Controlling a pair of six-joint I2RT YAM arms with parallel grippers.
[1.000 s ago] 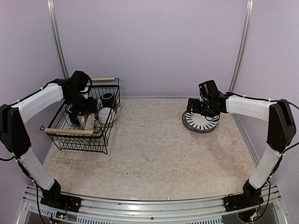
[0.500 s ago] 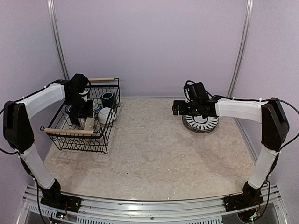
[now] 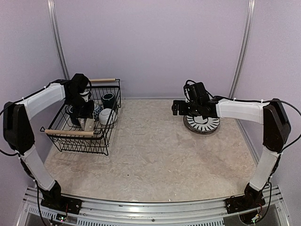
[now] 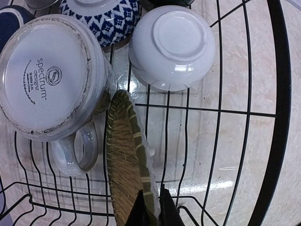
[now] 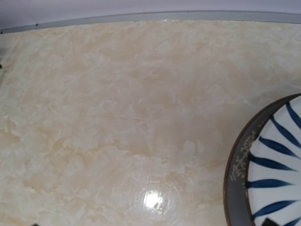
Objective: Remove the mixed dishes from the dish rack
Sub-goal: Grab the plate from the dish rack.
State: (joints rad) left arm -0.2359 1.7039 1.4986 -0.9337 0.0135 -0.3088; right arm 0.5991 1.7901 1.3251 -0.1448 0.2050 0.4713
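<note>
The dish rack (image 3: 101,141) stands at the far left with my left gripper (image 3: 86,120) reaching down into it. In the left wrist view this gripper (image 4: 151,209) is shut on the rim of the yellowish woven plate (image 4: 123,165), which stands on edge among the wires. Beside it lie an upturned white mug (image 4: 47,75), an upturned white bowl (image 4: 171,44) and a blue-patterned cup (image 4: 101,14). A dark mug (image 3: 108,100) sits at the rack's back. The striped plate (image 3: 202,123) lies flat on the table at the right. My right gripper (image 3: 178,107) hovers open just left of it, holding nothing.
The rack has two wooden rod handles, the near one (image 3: 70,133) and the far one (image 3: 103,80). Purple walls close in the table on three sides. In the right wrist view the striped plate (image 5: 273,179) shows at the lower right over bare marble tabletop (image 5: 117,117).
My left gripper has closed on the woven plate's rim. My right arm has drawn away from the striped plate toward the left and stands beside it.
</note>
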